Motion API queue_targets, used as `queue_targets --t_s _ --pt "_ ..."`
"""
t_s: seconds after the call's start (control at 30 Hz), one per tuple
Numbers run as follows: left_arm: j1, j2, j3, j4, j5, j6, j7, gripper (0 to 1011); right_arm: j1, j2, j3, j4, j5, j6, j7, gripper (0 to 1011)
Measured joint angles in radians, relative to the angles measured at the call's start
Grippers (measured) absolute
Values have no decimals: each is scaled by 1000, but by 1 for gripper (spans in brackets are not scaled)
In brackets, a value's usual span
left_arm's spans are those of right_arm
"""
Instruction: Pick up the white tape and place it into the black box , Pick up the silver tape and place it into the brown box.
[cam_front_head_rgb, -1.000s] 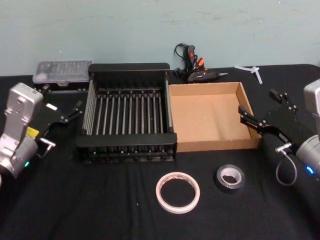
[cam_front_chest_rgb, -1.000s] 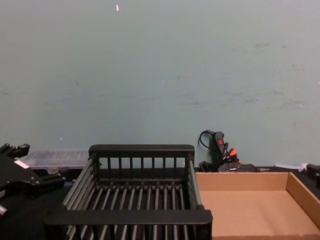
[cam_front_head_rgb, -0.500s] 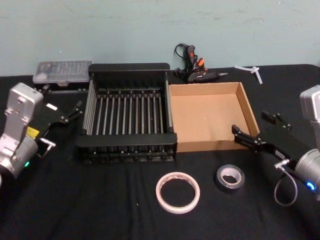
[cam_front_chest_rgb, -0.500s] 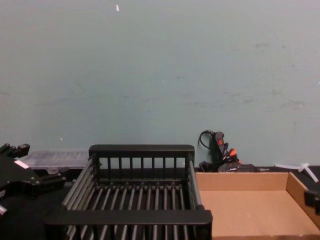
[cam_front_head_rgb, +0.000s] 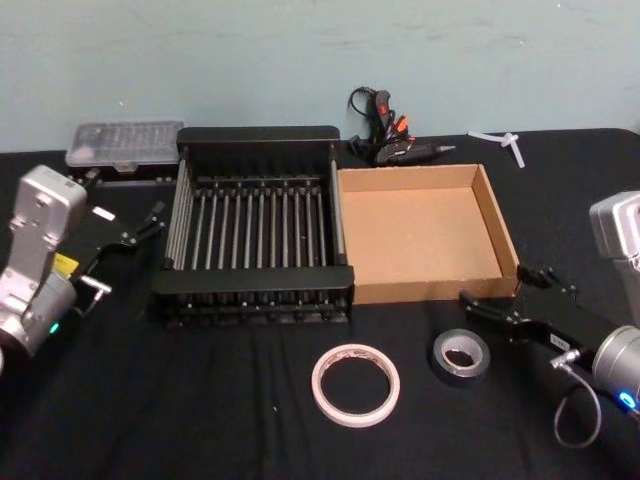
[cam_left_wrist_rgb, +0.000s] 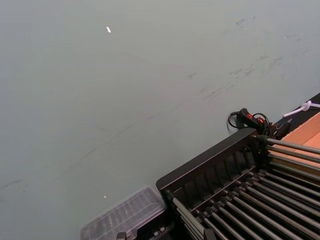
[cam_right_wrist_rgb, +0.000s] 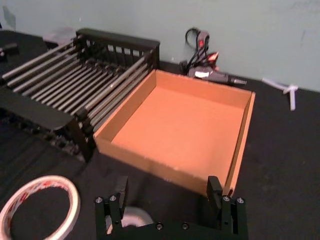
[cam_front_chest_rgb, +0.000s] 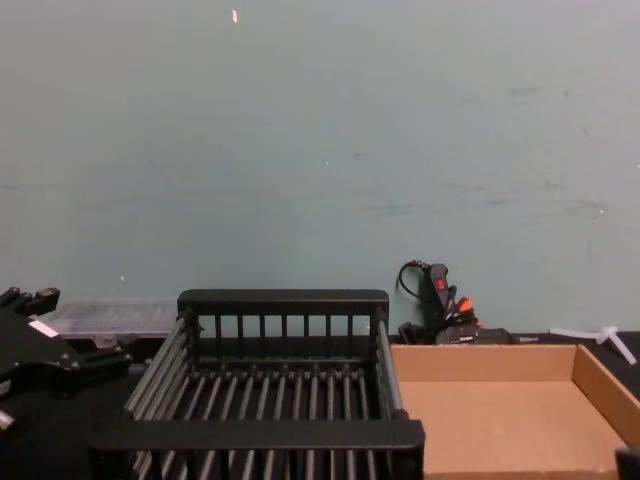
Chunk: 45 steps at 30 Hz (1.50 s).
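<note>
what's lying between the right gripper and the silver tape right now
Nothing: in the head view, bare black tablecloth separates the open right gripper from the silver tape.

Matt tan cardboard brown box (cam_front_head_rgb: 421, 232); glossy black plastic black box (cam_front_head_rgb: 257, 225); matt black cloth over the table (cam_front_head_rgb: 150, 400).

both tapes (cam_front_head_rgb: 355, 384) (cam_front_head_rgb: 460, 356) flat on cloth — boxes (cam_front_head_rgb: 255, 225) (cam_front_head_rgb: 420, 232) empty.

A plain pale teal wall (cam_front_chest_rgb: 320, 150) stands behind the table, marked with faint scuffs and what may be a small white fleck high on its left. A black cloth (cam_front_head_rgb: 200, 420) covers the tabletop (cam_front_head_rgb: 560, 170), under even light.
</note>
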Motion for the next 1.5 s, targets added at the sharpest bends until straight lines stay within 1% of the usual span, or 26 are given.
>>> queue_targets --t_s 0.07,0.2,0.33,0.53,0.77,0.9,1.5 --pt "0 0 0 0 0 0 0 1001 -10 4 6 -13 2 35 5 1002" --pt "0 0 0 0 0 0 0 1001 -18 10 11 -22 4 66 13 1002" --pt "0 0 0 0 0 0 0 1001 -26 20 14 -31 4 112 30 1002" --pt "0 0 0 0 0 0 0 1001 -31 29 14 -31 -9 147 48 1002" --pt "0 0 0 0 0 0 0 1001 -31 23 14 -15 -25 164 58 1002" --pt "0 0 0 0 0 0 0 1001 -27 13 14 1 -36 171 64 1002" --pt "0 0 0 0 0 0 0 1001 18 -29 5 55 -86 180 101 1002"
